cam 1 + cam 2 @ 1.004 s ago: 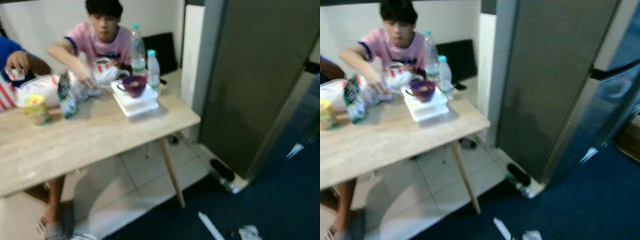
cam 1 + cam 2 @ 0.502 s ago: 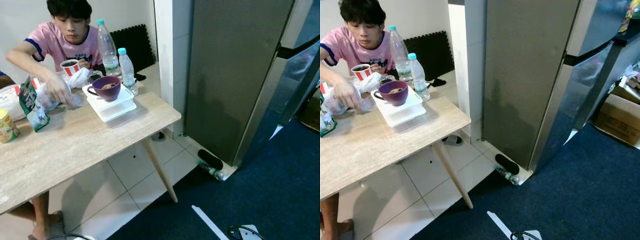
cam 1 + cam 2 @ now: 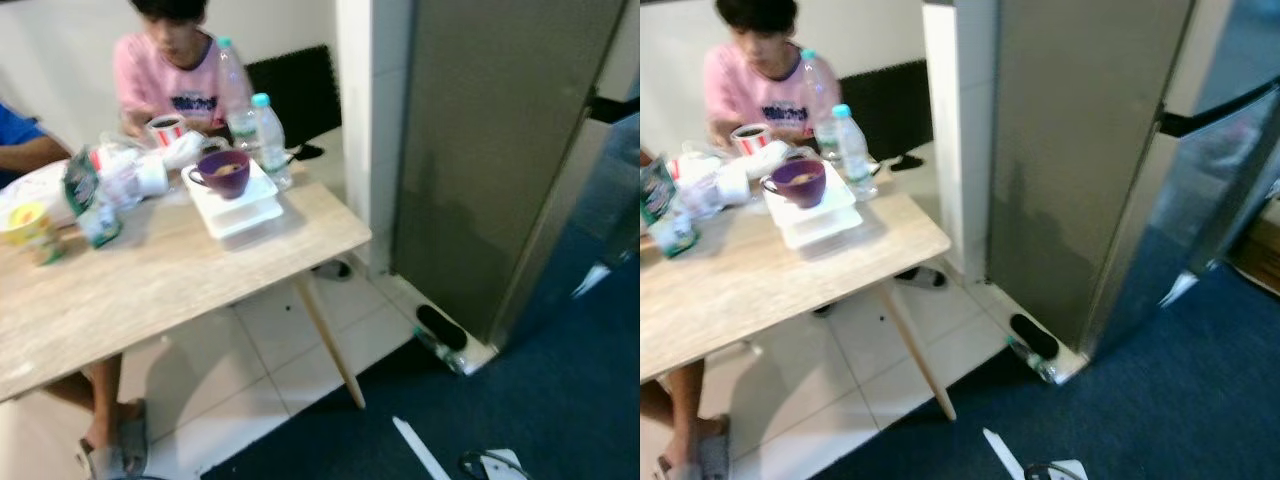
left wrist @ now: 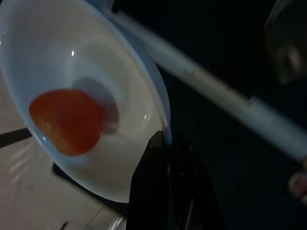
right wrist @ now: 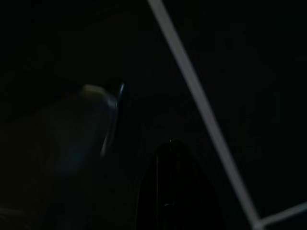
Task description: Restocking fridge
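Observation:
In the left wrist view a white bowl (image 4: 86,81) holds one round orange-red fruit (image 4: 64,122). My left gripper (image 4: 166,140) is shut on the bowl's rim, above dark carpet and pale tiles. The tall grey fridge (image 3: 490,160) stands on the right with its side towards me. Its door front, with a black handle (image 3: 1200,110), faces further right and looks closed. My right gripper (image 5: 170,148) is a dark shape over the dark carpet and a pale strip.
A wooden table (image 3: 190,280) on the left carries a purple cup (image 3: 225,172) on white boxes, two water bottles (image 3: 268,140) and snack packs. A person in a pink shirt (image 3: 170,75) sits behind it. A black slipper (image 3: 436,326) and a bottle lie by the fridge's base. Blue carpet (image 3: 1160,410) lies before me.
The camera has swung left and blurred, so the fridge sits further right in the picture. The person in pink has drawn the outstretched arm back.

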### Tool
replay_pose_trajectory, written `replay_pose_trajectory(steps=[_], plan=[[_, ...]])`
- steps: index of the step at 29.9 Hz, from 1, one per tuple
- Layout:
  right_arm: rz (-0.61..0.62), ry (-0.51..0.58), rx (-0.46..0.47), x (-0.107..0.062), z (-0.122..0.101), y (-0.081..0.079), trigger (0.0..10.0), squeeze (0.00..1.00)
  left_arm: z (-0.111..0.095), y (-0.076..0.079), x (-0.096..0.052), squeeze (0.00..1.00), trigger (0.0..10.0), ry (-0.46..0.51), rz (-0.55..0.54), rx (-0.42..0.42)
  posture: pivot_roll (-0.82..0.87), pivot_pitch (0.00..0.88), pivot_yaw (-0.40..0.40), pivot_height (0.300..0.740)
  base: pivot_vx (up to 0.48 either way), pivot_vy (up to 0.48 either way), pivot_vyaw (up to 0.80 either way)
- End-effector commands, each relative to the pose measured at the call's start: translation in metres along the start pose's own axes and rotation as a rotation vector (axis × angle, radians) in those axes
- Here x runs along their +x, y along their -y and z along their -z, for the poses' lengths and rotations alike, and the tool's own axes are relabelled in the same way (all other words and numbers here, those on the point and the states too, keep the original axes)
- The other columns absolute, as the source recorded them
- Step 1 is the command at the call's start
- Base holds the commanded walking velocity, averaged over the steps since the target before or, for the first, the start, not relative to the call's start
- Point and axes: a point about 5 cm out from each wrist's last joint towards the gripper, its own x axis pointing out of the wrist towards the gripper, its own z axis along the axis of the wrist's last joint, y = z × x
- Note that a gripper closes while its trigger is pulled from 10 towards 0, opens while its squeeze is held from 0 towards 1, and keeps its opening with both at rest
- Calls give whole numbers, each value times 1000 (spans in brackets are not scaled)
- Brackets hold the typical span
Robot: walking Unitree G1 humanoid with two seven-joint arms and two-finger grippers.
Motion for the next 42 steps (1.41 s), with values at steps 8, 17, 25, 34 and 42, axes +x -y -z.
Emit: replay_pose_trajectory(steps=[8,17,25,34,42], plan=[[-48,13,58,0,2,-8,10000,0,4,3,0,0,10000,-16,6,-9,-1,0,63,740,0,-423,0],[-66,9,54,0,3,-7,10000,0,5,5,0,0,10000,-19,11,-9,-3,0,62,740,0,-423,329],[-72,9,58,0,4,-7,10000,0,6,6,0,0,10000,-20,14,-9,-3,0,62,740,0,-423,781],[-36,9,62,0,4,-3,10000,0,6,7,0,0,10000,-18,15,-7,-6,0,61,740,0,-423,174],[-34,8,68,0,4,-3,10000,0,5,7,0,0,10000,-16,16,-5,-6,0,61,740,0,-426,0]])
